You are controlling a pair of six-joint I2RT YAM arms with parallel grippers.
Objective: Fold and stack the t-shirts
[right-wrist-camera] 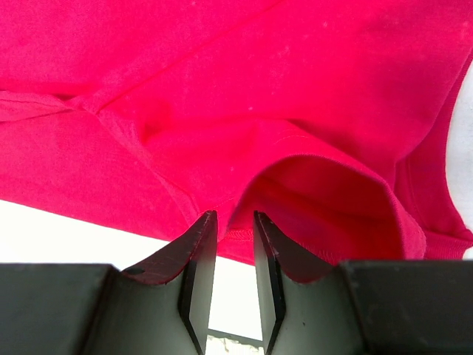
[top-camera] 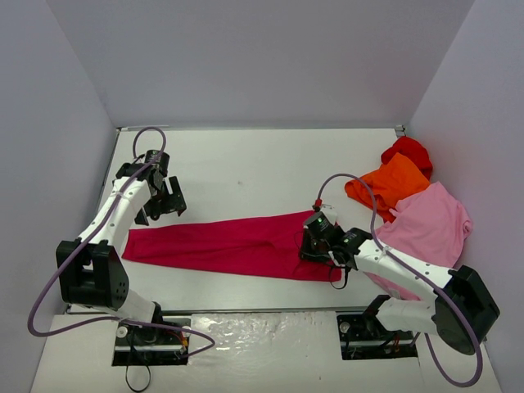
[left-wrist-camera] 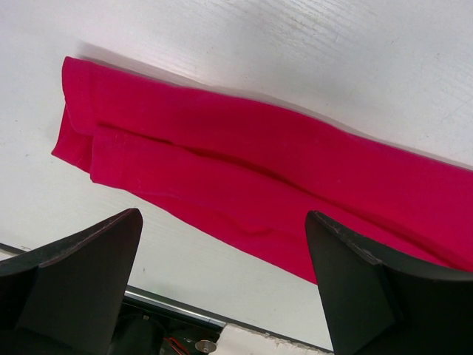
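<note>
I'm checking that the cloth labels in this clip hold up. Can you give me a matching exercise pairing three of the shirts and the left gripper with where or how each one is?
Things:
1. raspberry-red shirt
2. orange shirt
3. pale pink shirt
4. left gripper

Places or states:
A. open, holding nothing
B. folded into a long strip across the middle of the table
C. at the right side, between two other shirts
D. at the right side, the shirt nearest the arms' bases

Pairs: 1-B, 2-C, 3-D, 4-A

No legible text, labels, brands, numbers or signs anywhere
</note>
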